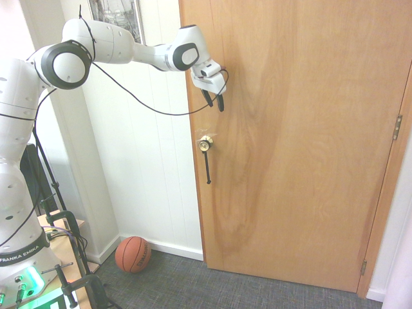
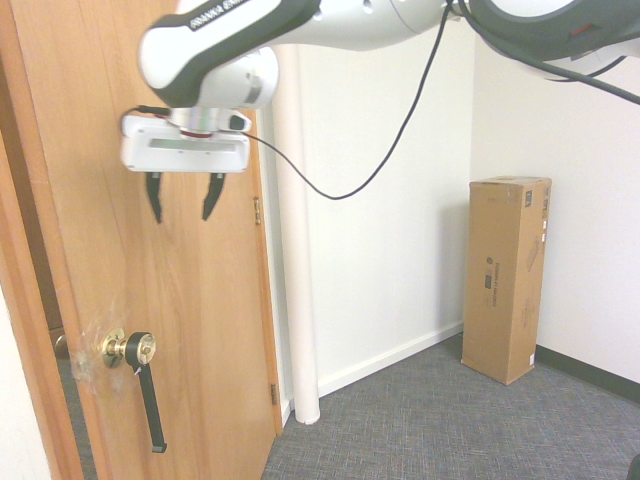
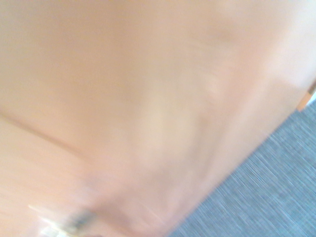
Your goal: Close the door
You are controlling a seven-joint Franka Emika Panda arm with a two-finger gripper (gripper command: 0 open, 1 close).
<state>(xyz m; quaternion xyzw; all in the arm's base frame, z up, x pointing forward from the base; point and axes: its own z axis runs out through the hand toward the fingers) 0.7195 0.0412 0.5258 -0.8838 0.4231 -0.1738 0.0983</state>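
Below the tool, door knob.

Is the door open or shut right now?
Open, slightly: in the second exterior view a gap shows between the door and the frame on the knob side, with carpet visible through it.

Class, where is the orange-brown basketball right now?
In the first exterior view, the orange-brown basketball sits on the grey carpet, left of the light-brown wooden door.
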